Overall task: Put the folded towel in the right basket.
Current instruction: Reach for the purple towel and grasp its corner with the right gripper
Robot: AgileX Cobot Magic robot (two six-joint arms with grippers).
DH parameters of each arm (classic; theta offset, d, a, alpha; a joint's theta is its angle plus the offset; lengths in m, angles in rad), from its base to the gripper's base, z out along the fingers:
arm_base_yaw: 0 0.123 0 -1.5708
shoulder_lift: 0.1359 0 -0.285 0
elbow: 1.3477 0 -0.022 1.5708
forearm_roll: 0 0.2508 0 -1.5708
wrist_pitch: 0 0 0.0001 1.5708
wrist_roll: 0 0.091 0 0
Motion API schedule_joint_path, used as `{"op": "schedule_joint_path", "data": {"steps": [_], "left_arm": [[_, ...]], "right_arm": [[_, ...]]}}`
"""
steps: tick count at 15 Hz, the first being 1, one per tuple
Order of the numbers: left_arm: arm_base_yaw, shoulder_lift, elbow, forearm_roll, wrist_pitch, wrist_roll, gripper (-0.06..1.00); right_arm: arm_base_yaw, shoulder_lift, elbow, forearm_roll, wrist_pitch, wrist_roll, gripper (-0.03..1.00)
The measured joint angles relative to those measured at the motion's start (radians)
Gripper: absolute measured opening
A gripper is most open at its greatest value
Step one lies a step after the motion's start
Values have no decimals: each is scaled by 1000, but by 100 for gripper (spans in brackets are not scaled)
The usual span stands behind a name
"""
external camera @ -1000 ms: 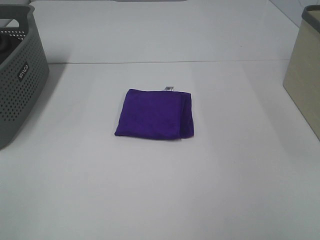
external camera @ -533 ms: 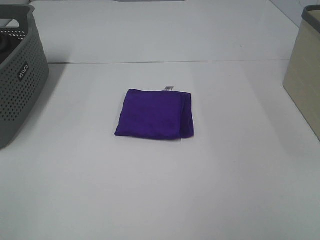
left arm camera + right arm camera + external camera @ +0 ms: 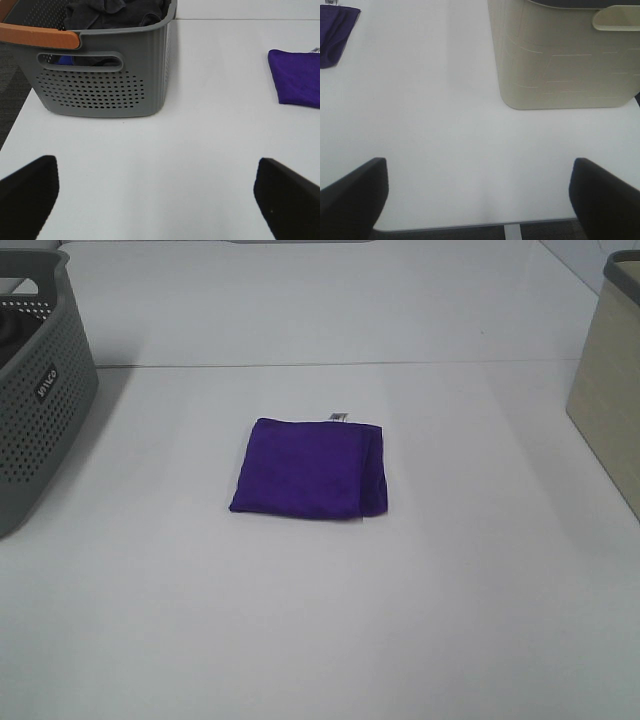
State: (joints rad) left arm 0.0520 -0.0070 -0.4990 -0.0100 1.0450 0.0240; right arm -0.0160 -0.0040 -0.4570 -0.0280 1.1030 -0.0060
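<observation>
A folded purple towel [image 3: 309, 469] lies flat in the middle of the white table, with a small white tag at its far edge. It also shows in the left wrist view [image 3: 296, 76] and in the right wrist view [image 3: 335, 35]. The right basket [image 3: 608, 380] is beige, at the table's right edge, and shows in the right wrist view [image 3: 560, 55]. My left gripper [image 3: 157, 195] is open, empty, over the table near the grey basket. My right gripper [image 3: 477, 195] is open, empty, near the beige basket. Neither gripper shows in the high view.
A grey perforated basket [image 3: 35, 390] stands at the left edge; in the left wrist view [image 3: 100, 65] it holds dark clothes and has an orange handle. The table's near edge shows in the right wrist view [image 3: 470, 225].
</observation>
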Motion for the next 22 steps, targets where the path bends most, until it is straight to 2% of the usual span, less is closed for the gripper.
{"op": "schedule_joint_path", "data": {"steps": [3,6,9,13,15,18,22], "left_arm": [[0,0,0,0,0,0,99],[0,0,0,0,0,0,99],[0,0,0,0,0,0,99],[0,0,0,0,0,0,99],[0,0,0,0,0,0,99],[0,0,0,0,0,0,99],[0,0,0,0,0,0,99]], "right_arm": [[0,5,-22,6,9,-9,94],[0,217,-199,77,89,-10,94],[0,666,-492,88,113,-10,94],[0,1101,-758,121,110,-10,94],[0,1311,-841,271,84,-49,94],[50,1534,-868,506,-35,-173,93],[153,1813,-869,680,-162,-277,93]]}}
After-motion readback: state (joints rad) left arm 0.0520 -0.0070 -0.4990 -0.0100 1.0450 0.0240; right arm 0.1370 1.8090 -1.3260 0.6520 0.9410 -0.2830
